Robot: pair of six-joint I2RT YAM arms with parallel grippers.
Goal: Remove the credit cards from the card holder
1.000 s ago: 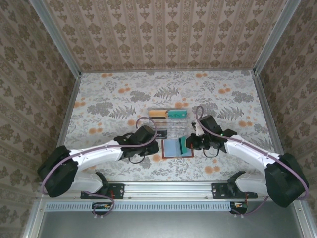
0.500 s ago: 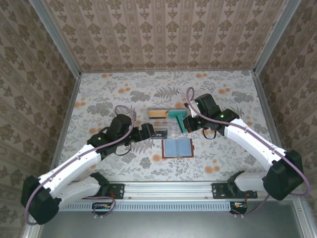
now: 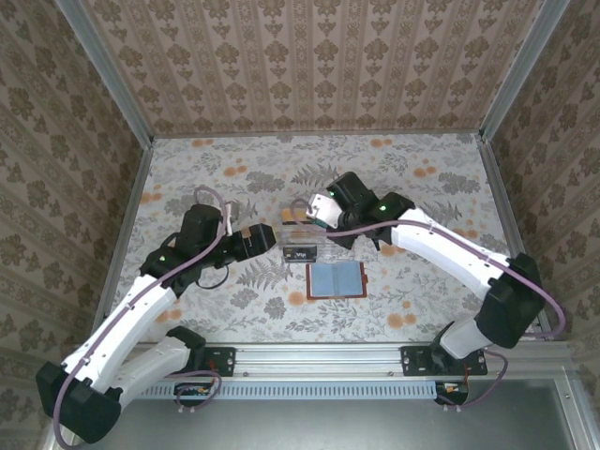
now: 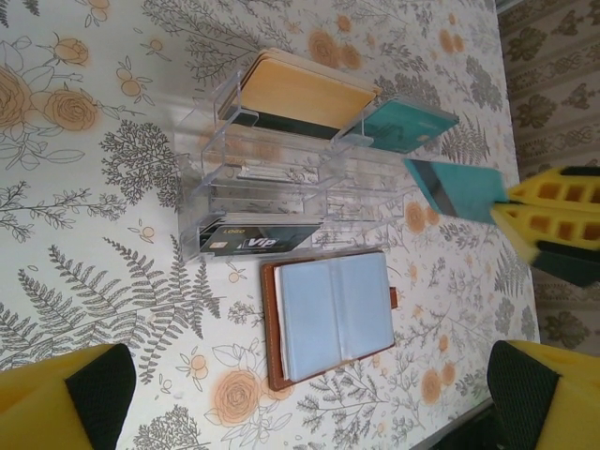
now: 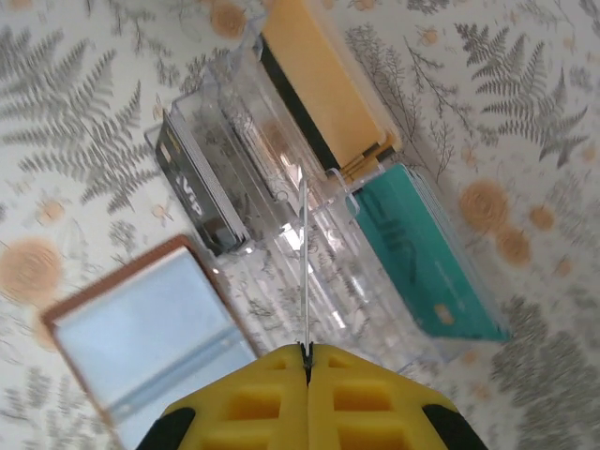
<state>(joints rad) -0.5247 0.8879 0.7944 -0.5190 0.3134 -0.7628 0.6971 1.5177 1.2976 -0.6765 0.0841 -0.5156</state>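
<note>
Floral-print desk (image 3: 187, 178), patterned walls on three sides.

- Card holder (image 4: 333, 314) lies open and flat on the desk, just on the near side of the clear compartment tray (image 4: 281, 173). Its grey-blue pockets look plain and flat. I cannot tell whether a card is left inside.
- Tray contents: orange cards (image 4: 305, 94) in the far-left compartment, a stored teal card (image 4: 408, 127) in the far-right one, and a black card (image 4: 258, 239) in the near-left one, next to the holder.
- Right claw (image 5: 307, 354) is clamped on a loose teal card (image 4: 457, 187), held by one end. The card is in the air over the tray. The right wrist view sees it edge-on, as a thin line above the dividers.
- Left claw (image 3: 258, 239) hangs to the left of the tray with its fingers (image 4: 66, 408) spread wide and nothing between them.

Step in hand (judgement): a card already out of the holder is being delivered to the tray, most likely to the compartment with the stored teal card.

Next move calls for:
1. Shifting the card over the far-right compartment.
2. Lining its edge up with the dividers.
3. Lowering it until it clears the wall, then opening the fingers.

Risk: the thin card could catch on a divider or land in the empty middle slot.
</note>
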